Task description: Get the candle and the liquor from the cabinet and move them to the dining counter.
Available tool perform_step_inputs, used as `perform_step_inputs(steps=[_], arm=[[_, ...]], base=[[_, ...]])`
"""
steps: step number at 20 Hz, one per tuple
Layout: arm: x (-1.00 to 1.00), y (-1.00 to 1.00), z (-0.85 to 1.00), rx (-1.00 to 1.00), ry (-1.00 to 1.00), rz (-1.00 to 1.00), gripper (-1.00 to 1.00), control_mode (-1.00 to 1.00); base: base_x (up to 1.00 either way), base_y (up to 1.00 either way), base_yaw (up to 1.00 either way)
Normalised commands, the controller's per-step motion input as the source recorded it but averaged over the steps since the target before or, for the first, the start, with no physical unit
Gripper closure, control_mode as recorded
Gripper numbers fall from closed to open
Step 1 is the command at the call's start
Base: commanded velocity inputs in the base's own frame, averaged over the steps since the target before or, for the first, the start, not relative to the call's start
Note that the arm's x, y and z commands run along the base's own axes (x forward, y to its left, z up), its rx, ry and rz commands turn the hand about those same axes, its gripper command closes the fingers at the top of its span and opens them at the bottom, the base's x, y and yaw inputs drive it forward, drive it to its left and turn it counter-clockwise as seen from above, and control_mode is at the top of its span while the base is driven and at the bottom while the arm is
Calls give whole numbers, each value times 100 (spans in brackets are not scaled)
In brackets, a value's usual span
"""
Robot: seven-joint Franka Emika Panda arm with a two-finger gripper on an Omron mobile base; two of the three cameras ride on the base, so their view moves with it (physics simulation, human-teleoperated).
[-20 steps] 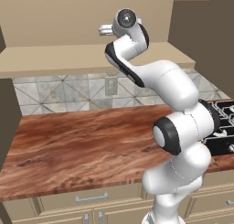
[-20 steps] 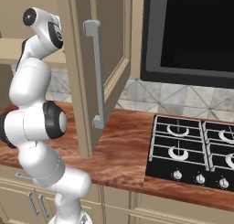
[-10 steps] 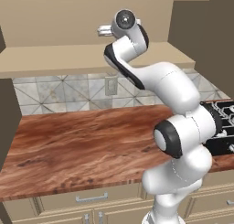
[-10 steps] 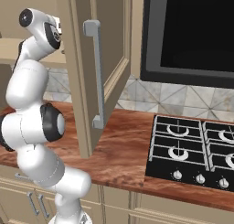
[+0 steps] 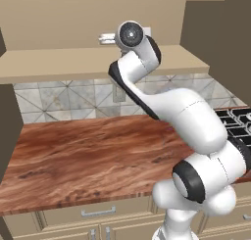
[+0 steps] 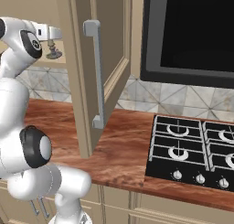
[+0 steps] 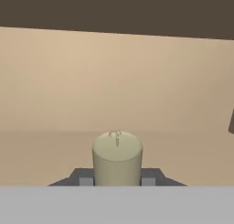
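Olive-grey wax sits low in the middle of the hand view: the candle is seen from its wick end, with the two dark fingertips pressed against its sides — the gripper is closed on the taper itself, not on the holder. In the right base view, at the upper left, the candle's small dark holder hangs below the white hand, just beside the edge of the open cabinet door, apparently lifted off the tan shelf (though the gap under it is hard to judge). Seen from the left base view, the hand reaches into the cabinet at the top centre. Holding the stem upright probably keeps the base from catching as it comes out. I cannot make out the liquor in these views.
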Motion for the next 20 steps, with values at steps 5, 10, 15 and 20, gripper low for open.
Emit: perform_step_inputs(steps=[5, 10, 15, 20], arm=[[-100, 2, 4, 0, 0, 8, 100, -100], [-100, 0, 0, 0, 0, 14, 100, -100], [-100, 0, 0, 0, 2, 17, 100, -100], [-100, 1, 0, -4, 5, 23, 100, -100]], base=[[0, 0, 0], [0, 0, 0], [0, 0, 0], [0, 0, 0]])
